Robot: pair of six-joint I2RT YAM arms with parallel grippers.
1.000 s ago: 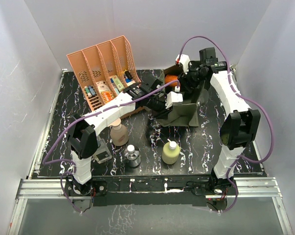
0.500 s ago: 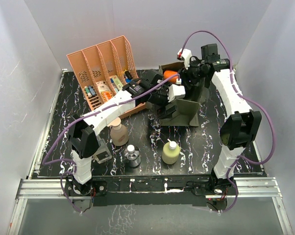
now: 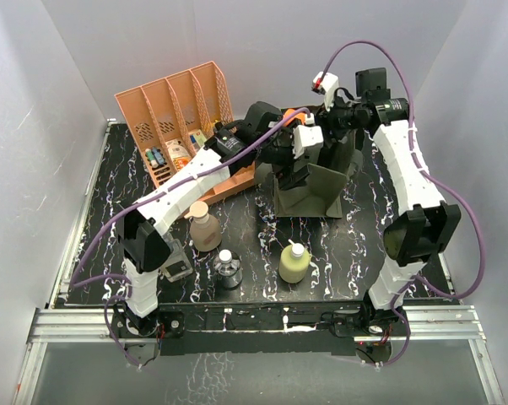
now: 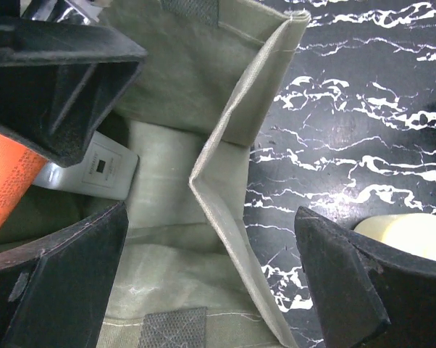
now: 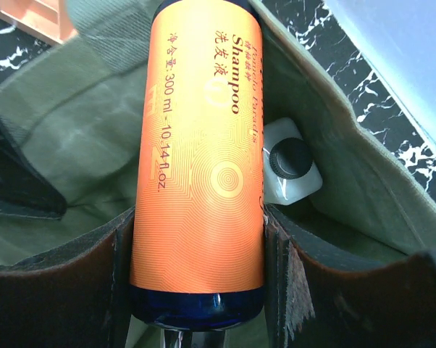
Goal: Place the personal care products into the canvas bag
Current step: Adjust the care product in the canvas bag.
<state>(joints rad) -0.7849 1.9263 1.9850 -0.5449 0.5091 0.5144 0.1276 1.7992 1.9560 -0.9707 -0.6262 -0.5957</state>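
The olive canvas bag [image 3: 313, 187] stands mid-table, mouth up. My right gripper [image 5: 196, 290] is shut on the orange-and-blue shampoo bottle [image 5: 196, 145], holding it over the bag's mouth [image 5: 348, 145]; only a sliver of that bottle [image 3: 296, 123] shows from above. A clear bottle with a dark cap [image 5: 290, 167] lies inside the bag. My left gripper [image 4: 211, 283] is open wide, straddling the bag's front wall [image 4: 229, 188] and gripping nothing. On the table stand the tan pump bottle [image 3: 205, 229], the small clear round bottle [image 3: 229, 268] and the yellow white-capped bottle [image 3: 294, 261].
A salmon-orange slotted rack [image 3: 174, 105] with small boxes and tubes leans at the back left, close to my left forearm. A small clear object [image 3: 176, 268] sits beside the left arm's base. White walls enclose the black marbled table [image 3: 355, 245].
My left gripper's jaws went from nearly shut to wide open at the bag's rim. Both arms shifted toward the back, the right one lifting the orange bottle.
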